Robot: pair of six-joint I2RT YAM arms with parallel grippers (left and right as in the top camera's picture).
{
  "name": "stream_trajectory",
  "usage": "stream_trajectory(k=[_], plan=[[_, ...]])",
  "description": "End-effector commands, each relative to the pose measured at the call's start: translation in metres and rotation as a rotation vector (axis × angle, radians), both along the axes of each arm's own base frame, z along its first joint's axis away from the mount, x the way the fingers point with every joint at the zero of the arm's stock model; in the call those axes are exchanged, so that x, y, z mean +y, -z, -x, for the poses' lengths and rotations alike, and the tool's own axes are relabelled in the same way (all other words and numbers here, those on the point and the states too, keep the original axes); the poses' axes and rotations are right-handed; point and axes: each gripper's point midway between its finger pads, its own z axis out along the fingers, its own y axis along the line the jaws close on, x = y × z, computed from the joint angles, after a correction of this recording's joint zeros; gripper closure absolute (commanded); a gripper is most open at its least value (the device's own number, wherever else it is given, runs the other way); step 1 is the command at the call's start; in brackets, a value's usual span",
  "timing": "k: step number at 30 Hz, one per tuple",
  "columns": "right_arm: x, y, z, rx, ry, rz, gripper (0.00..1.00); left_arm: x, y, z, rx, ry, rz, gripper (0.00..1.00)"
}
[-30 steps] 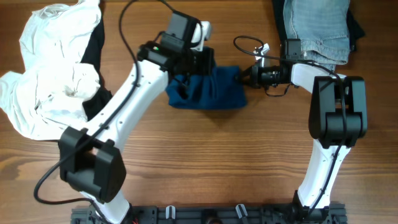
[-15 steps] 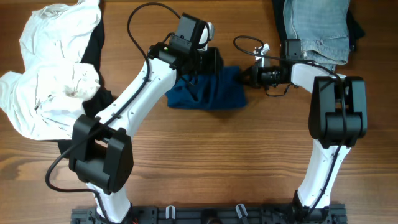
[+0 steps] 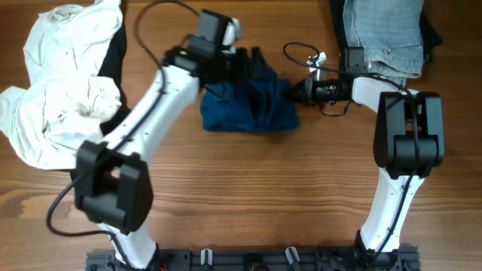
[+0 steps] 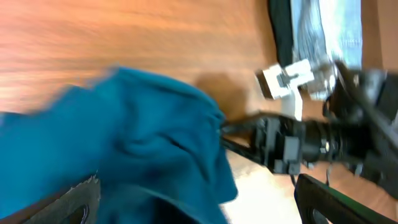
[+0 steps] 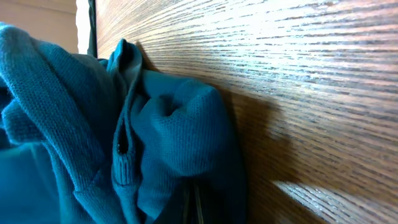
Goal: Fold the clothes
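**Overhead view.** The dark-blue shirt [image 3: 252, 113] lies bunched on the wooden table [image 3: 248, 196], in the far half, between your two arms. Your left gripper [image 3: 251, 66] hangs at the shirt's far edge with its jaws spread wide. In the left wrist view its fingers [image 4: 336, 199] stand at the two bottom corners, with the shirt [image 4: 124, 143] lying loose between them and nothing gripped. Your right gripper [image 3: 295, 92] reaches in low from the right, its jaws pressed together on the shirt's right edge. In the right wrist view the gripper's tips [image 5: 193, 208] sit buried in folds of the shirt's blue knit [image 5: 174, 124], hard against the table top.

**Surroundings.** A white garment [image 3: 60, 83] is heaped at the table's left side, and a black garment [image 3: 114, 56] shows from under it. Your left arm [image 3: 151, 113] crosses just beside this heap. Light-blue jeans [image 3: 384, 30] lie at the far right on a dark garment [image 3: 431, 34]. Seen from overhead, the wrist of your right arm [image 3: 407, 143] overlaps the near edge of the jeans. A black cable [image 3: 297, 51] loops by that wrist, between jeans and shirt.

**Obstructions.** From overhead, the left arm hides the shirt's far-left corner. The left wrist view is blurred.
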Motion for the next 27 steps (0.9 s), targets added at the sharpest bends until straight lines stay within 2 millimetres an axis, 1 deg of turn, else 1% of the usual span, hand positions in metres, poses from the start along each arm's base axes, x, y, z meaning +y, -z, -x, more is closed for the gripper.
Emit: stream_trajectory(k=[1,4,6,7,9,11,14,15,18,19,20,21,22,23,25,27], plan=[[-0.005,0.040,0.008,0.060,0.020,0.085,0.96,0.053,-0.064,-0.010,-0.112,-0.111,0.043,0.00],[-0.005,0.039,0.003,0.035,0.022,0.088,0.96,0.088,-0.086,-0.010,-0.144,-0.175,0.043,0.00],[-0.006,0.034,-0.001,0.013,0.025,0.088,0.96,0.108,-0.095,-0.008,-0.162,-0.196,0.027,0.00],[-0.009,0.029,-0.006,-0.005,0.033,0.096,0.95,0.120,-0.098,-0.005,-0.165,-0.209,0.014,0.00],[-0.012,0.015,-0.012,-0.037,0.045,0.115,0.83,0.135,-0.097,-0.003,-0.152,-0.230,-0.001,0.00],[-0.017,-0.002,-0.017,-0.063,0.061,0.145,0.70,0.147,-0.092,0.000,-0.131,-0.245,-0.020,0.00],[-0.027,-0.040,-0.022,-0.134,0.082,0.226,0.48,0.162,-0.085,0.003,-0.097,-0.271,-0.035,0.00],[-0.031,-0.055,-0.022,-0.155,0.094,0.252,0.43,0.166,-0.084,0.004,-0.095,-0.270,-0.044,0.00],[-0.038,-0.093,-0.016,-0.220,0.113,0.336,0.39,0.177,-0.081,0.005,-0.089,-0.278,-0.069,0.00],[-0.039,-0.102,-0.014,-0.231,0.120,0.357,0.37,0.181,-0.080,0.005,-0.086,-0.288,-0.078,0.00],[-0.038,-0.114,-0.010,-0.253,0.119,0.384,0.36,0.186,-0.079,0.005,-0.084,-0.303,-0.092,0.00],[-0.035,-0.121,-0.007,-0.272,0.108,0.395,0.35,0.189,-0.078,0.005,-0.082,-0.313,-0.101,0.00],[-0.028,-0.129,-0.001,-0.291,0.091,0.413,0.34,0.193,-0.077,0.005,-0.079,-0.326,-0.113,0.00],[-0.021,-0.132,0.003,-0.299,0.079,0.426,0.33,0.196,-0.076,0.005,-0.079,-0.332,-0.120,0.00],[-0.007,-0.131,0.009,-0.304,0.051,0.464,0.30,0.200,-0.075,0.005,-0.079,-0.346,-0.139,0.00],[0.008,-0.123,0.015,-0.305,0.016,0.504,0.26,0.207,-0.074,0.004,-0.083,-0.374,-0.175,0.00]])
